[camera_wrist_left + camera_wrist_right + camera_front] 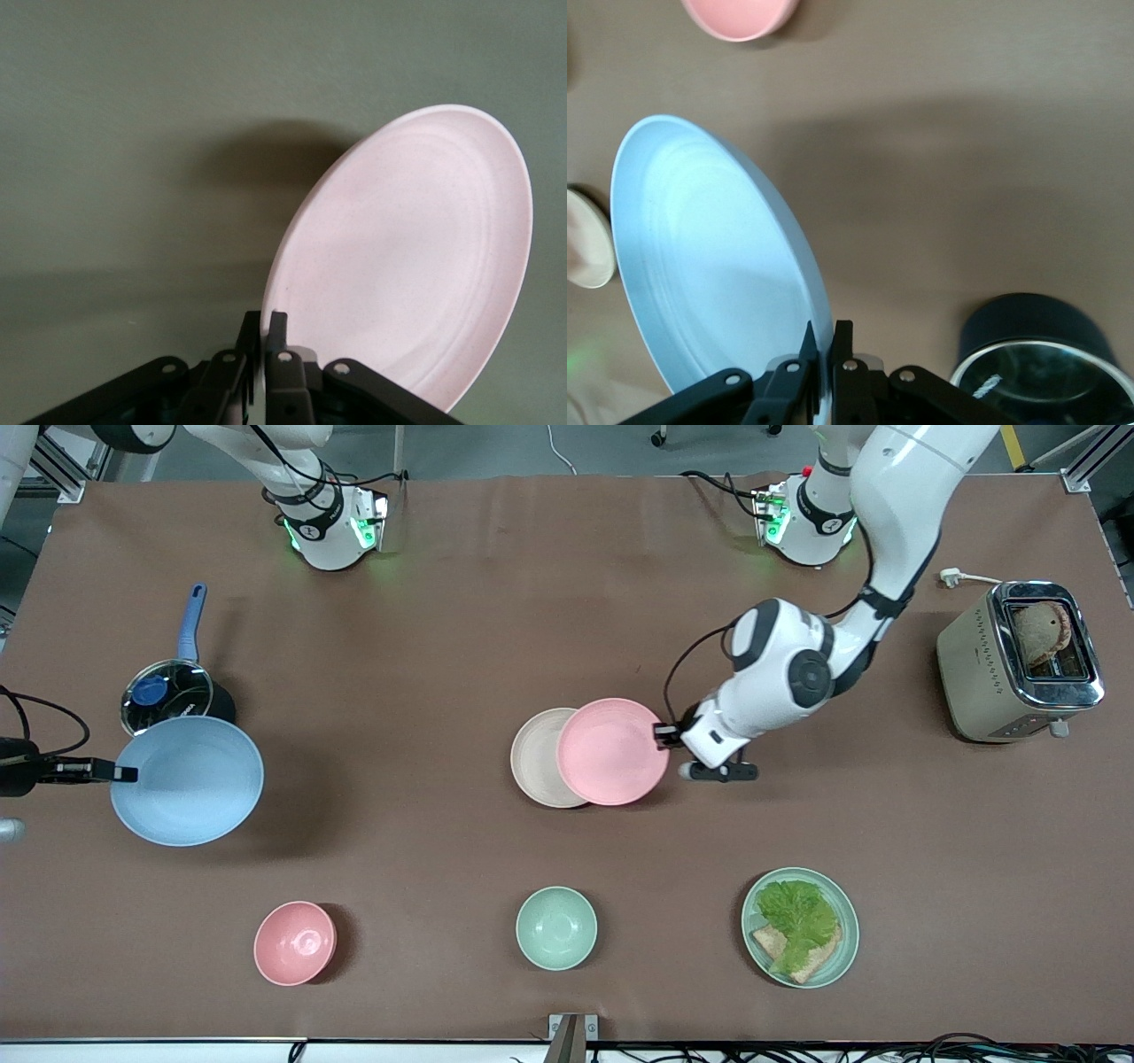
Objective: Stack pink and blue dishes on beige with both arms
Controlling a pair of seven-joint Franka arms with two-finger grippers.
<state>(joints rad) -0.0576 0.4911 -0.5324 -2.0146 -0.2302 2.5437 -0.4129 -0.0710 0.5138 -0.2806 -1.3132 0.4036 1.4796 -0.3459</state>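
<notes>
Both plates are lifted — transport step. The left pincer clamps the rim of the matte pink plate, which overlaps the cream-beige plate at mid-worktop. The right pincer grips the blue plate beside a lidded saucepan. Next, probably — centre pink over beige, then release.

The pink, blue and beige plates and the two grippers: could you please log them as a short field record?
left gripper: shut on the pink plate rim, holding it over the beige plate
right gripper: shut on the blue plate rim, lifted beside the lidded pot, toward the right arm's end
pink plate: overlaps beige, off-centre, not yet released
beige plate: flat on the table
stack: none completed
</notes>
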